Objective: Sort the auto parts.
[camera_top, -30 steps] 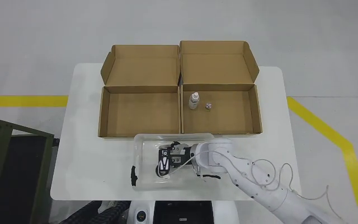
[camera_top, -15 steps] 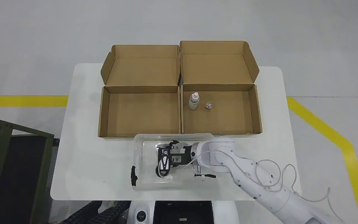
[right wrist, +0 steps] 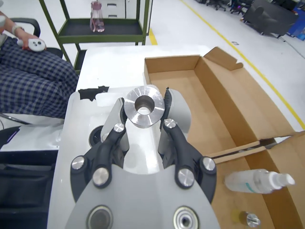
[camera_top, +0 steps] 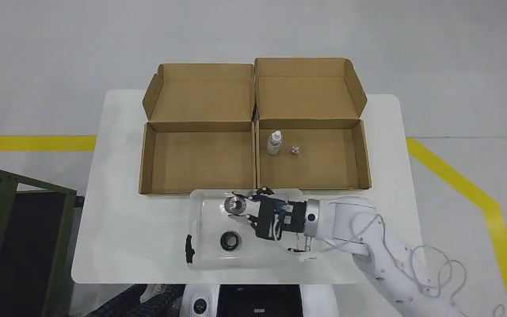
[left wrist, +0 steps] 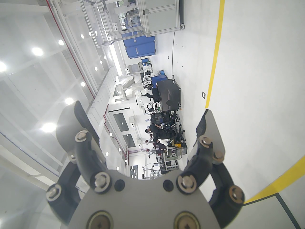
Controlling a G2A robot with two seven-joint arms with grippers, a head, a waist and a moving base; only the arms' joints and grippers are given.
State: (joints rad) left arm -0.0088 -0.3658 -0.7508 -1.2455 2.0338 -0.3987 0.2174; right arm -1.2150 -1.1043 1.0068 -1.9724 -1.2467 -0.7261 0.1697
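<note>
Metal bushing [right wrist: 152, 116] in hand: clamped across its rim by the right gripper [right wrist: 144, 103], bore facing up, held over the far side of the clear tray [camera_top: 207, 222]. Looks like the carry step of a pick-and-place, with pickup done and drop-off not yet made. Leaves a black ring [camera_top: 230, 239] on the tray floor to sort afterwards.

Next, probably: clear the tray wall, carry over a carton rim, lower, then part the fingers. Hard to tell which carton. Left carton [camera_top: 198, 162] lies just ahead of the fingers; right carton [camera_top: 333, 162] holds a spray bottle [camera_top: 274, 143] and a small metal fitting [camera_top: 295, 149].

Right arm: comes in from the near right corner, elbow bent, forearm along the near edge, wrist about level, fingers aimed leftward.

Left gripper [left wrist: 143, 117]: jaws wide apart, holding nothing, pointed out at the room.
</note>
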